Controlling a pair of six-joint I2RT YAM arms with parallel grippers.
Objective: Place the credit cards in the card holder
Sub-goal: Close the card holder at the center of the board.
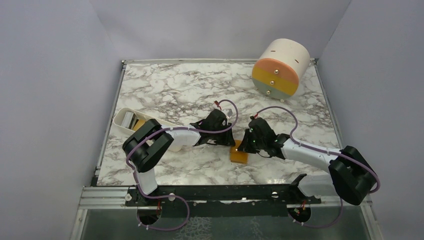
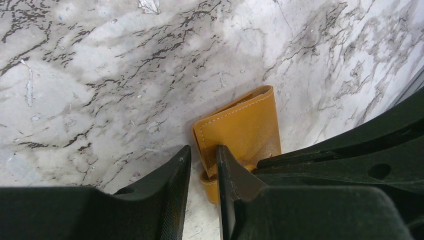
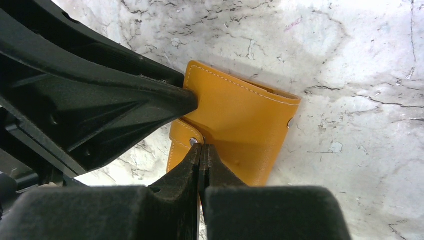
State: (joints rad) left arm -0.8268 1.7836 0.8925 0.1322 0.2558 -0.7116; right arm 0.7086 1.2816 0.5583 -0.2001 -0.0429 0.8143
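The card holder [image 1: 239, 156] is a closed orange-tan wallet lying flat on the marble between both arms. It also shows in the left wrist view [image 2: 245, 127] and the right wrist view [image 3: 240, 120]. My left gripper [image 2: 203, 150] stands slightly open astride the card holder's edge: one finger lies over the cover, the other rests on the marble beside it. My right gripper [image 3: 201, 146] is shut, its tips touching the wallet's strap beside the snap stud [image 3: 193, 141]. The credit cards [image 1: 134, 121], silver-grey and orange, lie in the white tray.
The white oblong tray [image 1: 120, 127] stands at the table's left, partly behind my left arm. A big cream-orange drum [image 1: 280, 67] sits at the back right. A black finger of the left gripper [image 3: 150, 100] crosses the right wrist view.
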